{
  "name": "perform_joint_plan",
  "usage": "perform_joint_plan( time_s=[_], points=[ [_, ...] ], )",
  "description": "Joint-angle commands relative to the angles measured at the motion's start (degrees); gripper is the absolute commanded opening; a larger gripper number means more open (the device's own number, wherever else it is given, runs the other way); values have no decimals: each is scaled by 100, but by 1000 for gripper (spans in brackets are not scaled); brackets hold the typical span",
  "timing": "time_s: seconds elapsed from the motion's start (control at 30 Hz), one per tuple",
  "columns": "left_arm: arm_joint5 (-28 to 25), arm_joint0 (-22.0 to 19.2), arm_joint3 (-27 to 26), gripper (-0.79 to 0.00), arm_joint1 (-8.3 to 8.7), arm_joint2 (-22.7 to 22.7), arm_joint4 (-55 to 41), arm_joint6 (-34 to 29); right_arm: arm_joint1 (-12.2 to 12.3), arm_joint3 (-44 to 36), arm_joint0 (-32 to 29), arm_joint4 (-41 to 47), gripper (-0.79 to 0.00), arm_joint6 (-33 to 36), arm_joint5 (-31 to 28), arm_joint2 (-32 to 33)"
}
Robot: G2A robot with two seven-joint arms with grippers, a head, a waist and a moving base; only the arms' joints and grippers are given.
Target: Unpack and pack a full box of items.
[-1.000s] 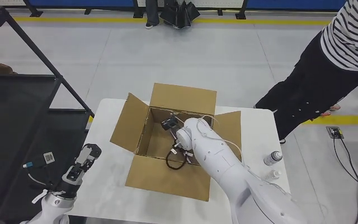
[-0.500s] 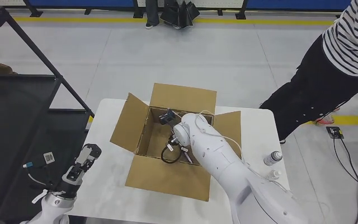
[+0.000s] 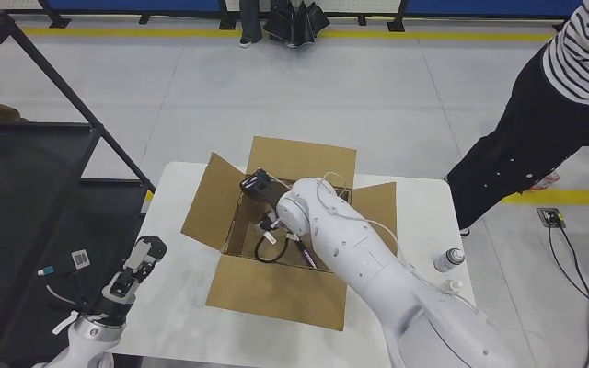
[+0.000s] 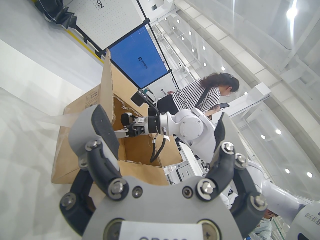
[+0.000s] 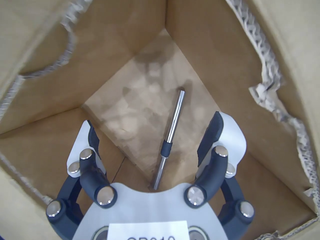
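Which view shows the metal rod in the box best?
Right wrist view: the metal rod lies plainly on the box floor. Top view: the arm covers only its upper end. Left wrist view: the box wall hides it.

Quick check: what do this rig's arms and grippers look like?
The right arm and left arm are glossy white. The left gripper and right gripper match: grey plate with a white label, black links, silver bolts, white fingers with black pads. A black cable loops at the right wrist.
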Motion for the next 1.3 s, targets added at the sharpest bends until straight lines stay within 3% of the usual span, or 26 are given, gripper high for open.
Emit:
perform_joint_plan(
  time_s=[0.0, 0.1, 0.2, 0.3, 0.43, 0.77, 0.9, 1.0, 1.13, 1.27],
  points=[
    [0, 0, 0, 0, 0, 0, 0, 0, 125, -398, -91, -60, 0, 64, -5, 109],
    [0, 0, 0, 0, 0, 0, 0, 0, 420, -1318, -362, -274, 0, 250, 87, 397],
    [0, 0, 0, 0, 0, 0, 0, 0, 815, -2757, -923, -722, 0, 694, 304, 853],
    [0, 0, 0, 0, 0, 0, 0, 0, 1281, -4851, -1972, -1487, 0, 1401, 531, 1584],
    [0, 0, 0, 0, 0, 0, 0, 0, 1651, -6911, -3257, -2263, 0, 1901, 454, 2413],
    [0, 0, 0, 0, 0, 0, 0, 0, 2066, -9859, -5509, -3813, 0, 2205, 848, 4571],
    [0, 0, 0, 0, 0, 0, 0, 0, 2142, -10415, -6375, -3959, 0, 2279, 1064, 5587],
    [0, 0, 0, 0, 0, 0, 0, 0, 2174, -10405, -6911, -3887, 0, 2144, 1128, 6226],
    [0, 0, 0, 0, 0, 0, 0, 0, 2202, -9917, -7337, -3553, 0, 2001, 1090, 6789],
    [0, 0, 0, 0, 0, 0, 0, 0, 2239, -9156, -7339, -3191, 0, 2098, 869, 7043]
  ],
)
